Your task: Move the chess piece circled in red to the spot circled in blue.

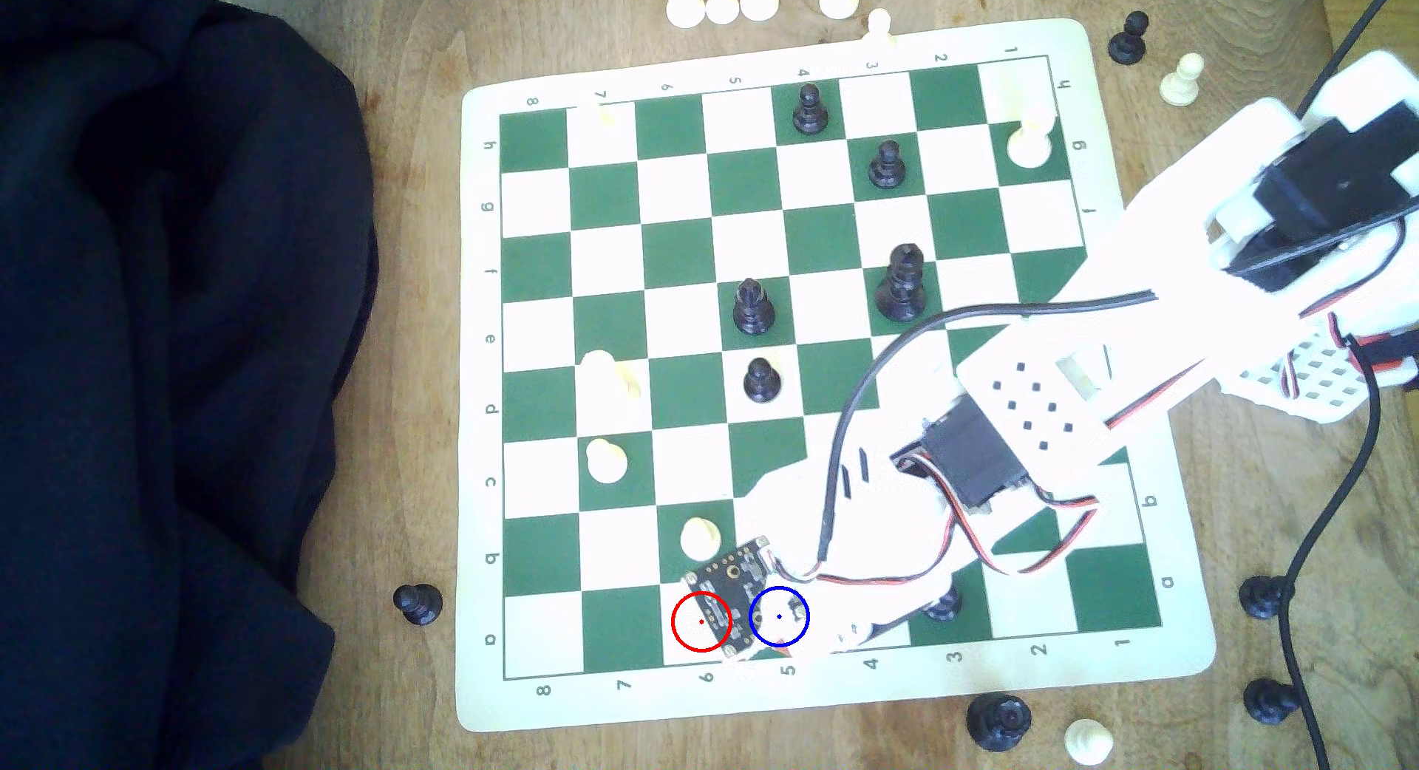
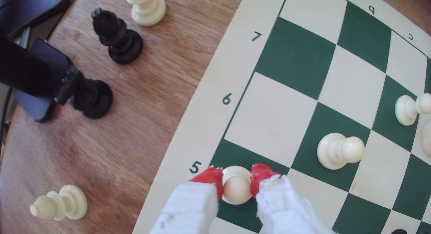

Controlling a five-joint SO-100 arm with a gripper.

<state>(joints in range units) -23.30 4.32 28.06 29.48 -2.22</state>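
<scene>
One cream round-topped chess piece, clamped by red-tipped gripper, on dark green square.

Bright daylight, arm blown out white in exterior view, wrist view bowed at edges, slightly soft

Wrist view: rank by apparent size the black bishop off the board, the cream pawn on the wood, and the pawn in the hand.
1. Black bishop, largest.
2. Cream pawn on the wood.
3. Pawn between the hand's red fingertips, partly hidden and nearest the camera, so unsure.
</scene>
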